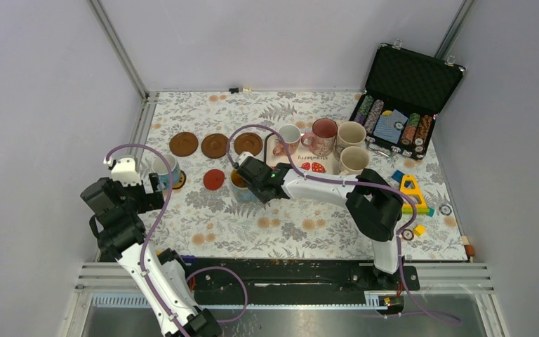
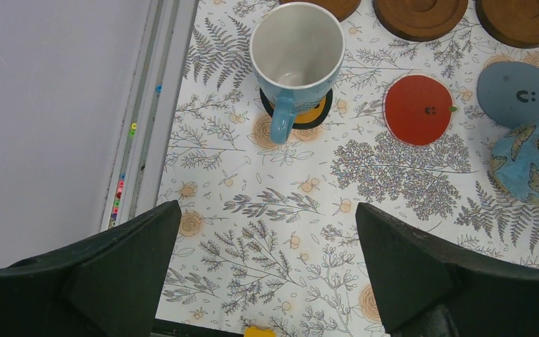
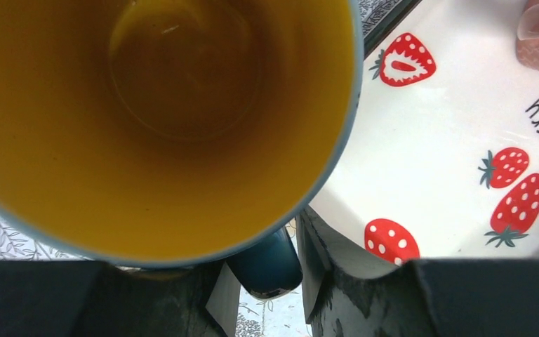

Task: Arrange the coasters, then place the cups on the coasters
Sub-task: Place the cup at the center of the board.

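Our right fingers (image 3: 393, 302) are clenched on the blue mug (image 3: 161, 119) at its handle side, and our left fingers (image 2: 112, 274) hang released. The mug is just beside the grey-blue coaster (image 2: 516, 93), not on it, so we should keep it level and centre it before letting go. Only the left wrist view shows that coaster (the right wrist sees just yellow interior and the strawberry tray (image 3: 463, 140)).

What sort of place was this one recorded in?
Probably a lab robot cell, not a home: plain grey panels on metal framing box in a cloth-covered table, with props like a poker-chip case.
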Robot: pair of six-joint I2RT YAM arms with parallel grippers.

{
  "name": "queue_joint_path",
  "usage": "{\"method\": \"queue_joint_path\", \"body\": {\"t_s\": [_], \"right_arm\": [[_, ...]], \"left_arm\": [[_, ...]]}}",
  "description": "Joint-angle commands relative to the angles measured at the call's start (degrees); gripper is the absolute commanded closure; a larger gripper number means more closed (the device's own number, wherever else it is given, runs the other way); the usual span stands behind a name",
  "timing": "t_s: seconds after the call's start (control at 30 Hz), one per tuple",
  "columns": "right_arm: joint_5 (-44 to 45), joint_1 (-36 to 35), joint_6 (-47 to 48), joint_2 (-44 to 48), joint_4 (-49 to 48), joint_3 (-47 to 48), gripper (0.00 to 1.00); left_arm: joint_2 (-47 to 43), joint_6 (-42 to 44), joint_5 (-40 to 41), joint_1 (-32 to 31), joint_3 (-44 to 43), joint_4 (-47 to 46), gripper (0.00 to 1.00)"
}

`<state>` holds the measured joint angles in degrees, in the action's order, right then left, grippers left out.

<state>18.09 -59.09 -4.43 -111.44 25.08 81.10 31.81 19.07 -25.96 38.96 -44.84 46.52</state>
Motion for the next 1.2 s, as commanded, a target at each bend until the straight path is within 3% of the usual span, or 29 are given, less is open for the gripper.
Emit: {"method": "queue_joint_path", "body": {"t_s": [0.0, 0.23, 0.37, 0.57, 0.77, 1.17], "right_arm": [[-2.4, 0.1, -2.5, 2.4, 0.5, 0.8, 0.61], [-9.8, -1.5, -2.3, 6.4, 0.6, -2.9, 0.48], [-13.2, -2.0, 0.6, 7.7, 1.6, -2.9, 0.35], [-17.6, -2.1, 3.7, 7.9, 5.3, -3.2, 0.27], [-17.9, -2.1, 6.3, 10.4, 5.7, -4.3, 0.14], [-21.1, -2.1, 12.1, 15.2, 9.6, -4.9, 0.00]], "left_arm": [[-0.4, 0.6, -1.8, 0.4, -0.1, -2.0, 0.01], [-0.1, 0.6, -1.9, 0.4, -0.2, -2.0, 0.01], [-0.1, 0.6, -1.9, 0.4, -0.1, -2.0, 0.01], [-0.1, 0.7, -2.1, 0.4, -0.2, -2.0, 0.01], [-0.1, 0.8, -2.4, 0.4, -0.2, -1.9, 0.01], [-0.6, 1.1, -2.7, 0.4, -0.2, -1.7, 0.01]]}}
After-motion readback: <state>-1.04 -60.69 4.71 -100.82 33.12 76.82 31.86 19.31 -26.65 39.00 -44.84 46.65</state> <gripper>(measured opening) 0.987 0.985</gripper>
